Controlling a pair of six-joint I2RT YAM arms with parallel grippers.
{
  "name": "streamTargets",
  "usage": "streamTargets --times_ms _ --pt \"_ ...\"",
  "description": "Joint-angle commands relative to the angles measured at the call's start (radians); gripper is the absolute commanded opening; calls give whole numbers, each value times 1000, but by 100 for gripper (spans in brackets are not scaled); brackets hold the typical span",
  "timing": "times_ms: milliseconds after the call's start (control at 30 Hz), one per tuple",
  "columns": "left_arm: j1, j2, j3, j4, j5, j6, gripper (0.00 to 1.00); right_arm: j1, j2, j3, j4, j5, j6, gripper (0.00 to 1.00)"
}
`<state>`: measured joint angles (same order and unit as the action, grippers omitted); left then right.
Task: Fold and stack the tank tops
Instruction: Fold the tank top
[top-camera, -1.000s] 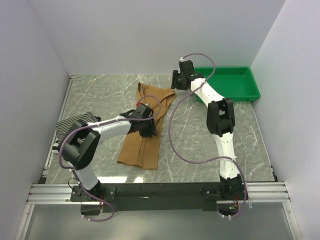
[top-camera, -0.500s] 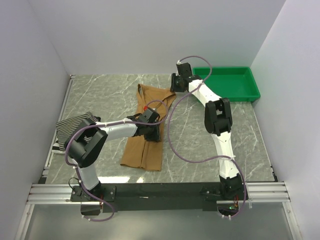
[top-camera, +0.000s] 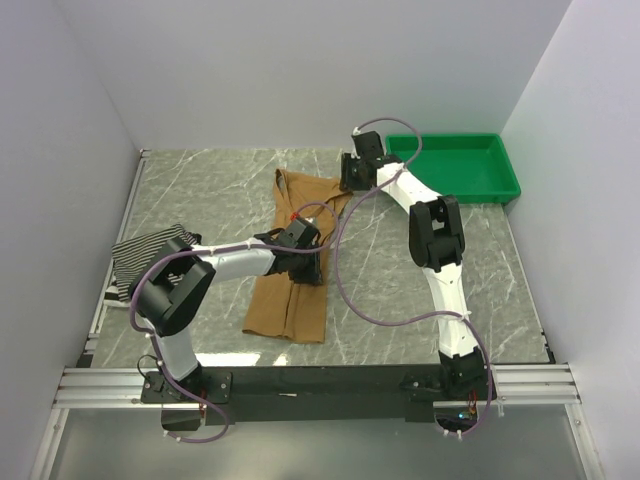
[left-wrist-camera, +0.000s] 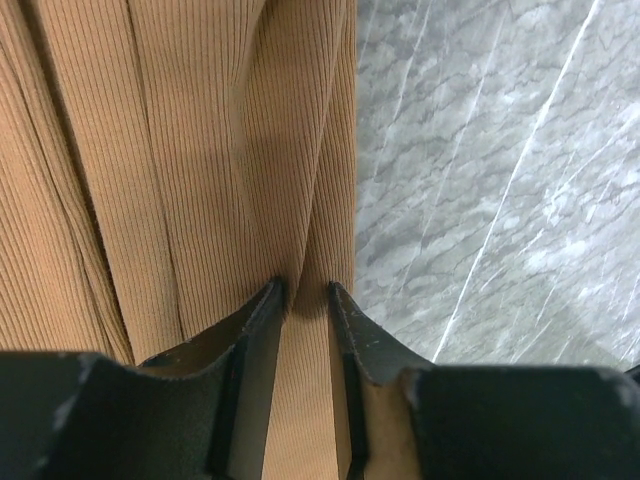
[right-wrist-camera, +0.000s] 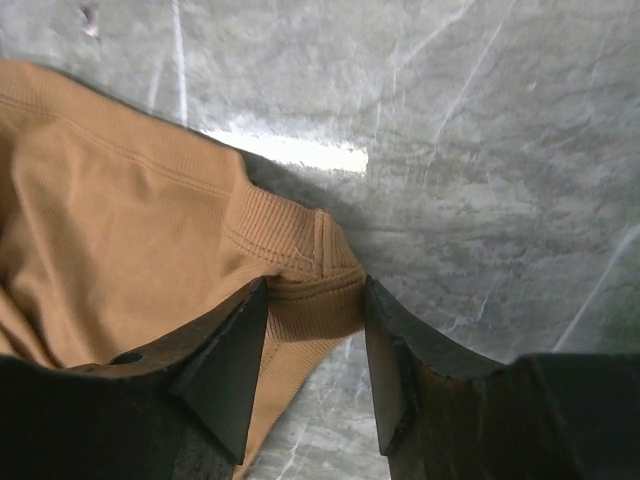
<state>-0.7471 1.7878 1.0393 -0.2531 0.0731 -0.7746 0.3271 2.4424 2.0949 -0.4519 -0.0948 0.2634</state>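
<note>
left pincer (left-wrist-camera: 305, 288) closing on tan top (left-wrist-camera: 180, 150) fold | right pincer (right-wrist-camera: 315, 285) straddles strap (right-wrist-camera: 290, 255), grip unclear

Pincer (right-wrist-camera: 315, 287) straddles tan top (right-wrist-camera: 120, 230) strap, marble table (right-wrist-camera: 480, 150).

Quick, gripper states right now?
Left gripper: closing on a fold of the tan tank top.
Right gripper: jaws straddle its shoulder corner; grip cannot be told.

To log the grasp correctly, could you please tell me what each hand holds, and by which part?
The left hand is closing on the tan-brown ribbed cloth tank top at a fold near its side edge; the right hand straddles its shoulder strap, grip unclear.
</note>
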Motion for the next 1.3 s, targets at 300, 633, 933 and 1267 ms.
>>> streamTargets --times_ms 300,633,933,1267 --pt "-24 -7 -74 -107 67 69 30 -3 -131 -110 -7 29 13 6" --pt "-84 -37 -107 -123 106 86 28 6 -171 50 -244 118 71 9" --pt "-109 -64 -140 -117 122 83 27 30 -137 120 -383 237 115 10" --pt "-112 -97 -140 -120 97 78 27 59 -138 123 -350 205 157 32"
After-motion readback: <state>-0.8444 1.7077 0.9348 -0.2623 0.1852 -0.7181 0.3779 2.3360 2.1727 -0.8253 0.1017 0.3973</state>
